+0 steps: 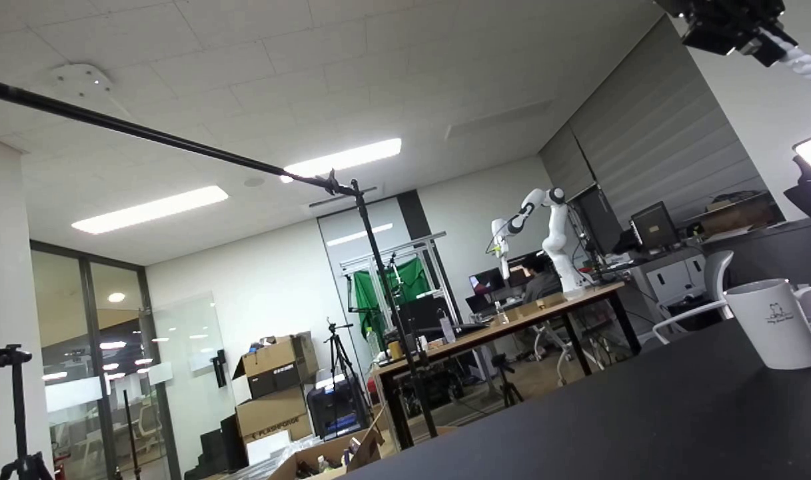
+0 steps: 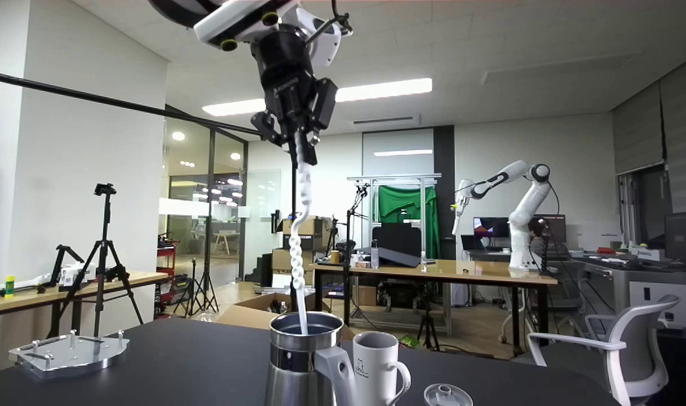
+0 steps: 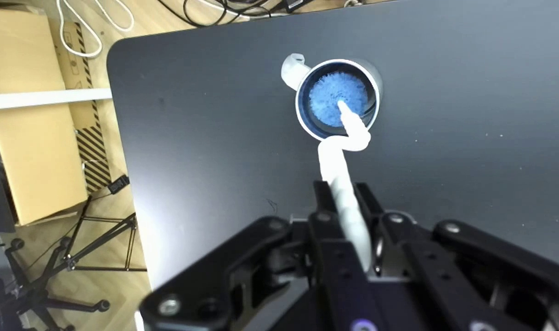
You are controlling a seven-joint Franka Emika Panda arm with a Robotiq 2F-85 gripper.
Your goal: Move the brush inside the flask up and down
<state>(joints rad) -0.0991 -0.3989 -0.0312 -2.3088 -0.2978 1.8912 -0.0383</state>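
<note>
The brush has a white, bumpy, bent handle (image 2: 296, 256) and round blue bristles (image 3: 332, 94). My gripper (image 2: 304, 151) is shut on the upper handle, which also lies between the fingers (image 3: 341, 193) in the wrist view. The flask (image 2: 292, 380) is a steel vessel with a wide open mouth and a grey side handle (image 2: 337, 372). It stands upright on the dark table. The brush runs down into its mouth, and the bristles sit inside the rim (image 3: 298, 108). Bristle depth is hard to tell. Gripper and handle also show at the upper right of an exterior view (image 1: 765, 50).
A white mug (image 2: 371, 383) stands beside the flask; it also shows in an exterior view (image 1: 775, 327). A round lid (image 2: 447, 396) lies right of the mug. A metal plate with posts (image 2: 69, 356) lies at the table's left. The table edge (image 3: 123, 115) is left in the wrist view.
</note>
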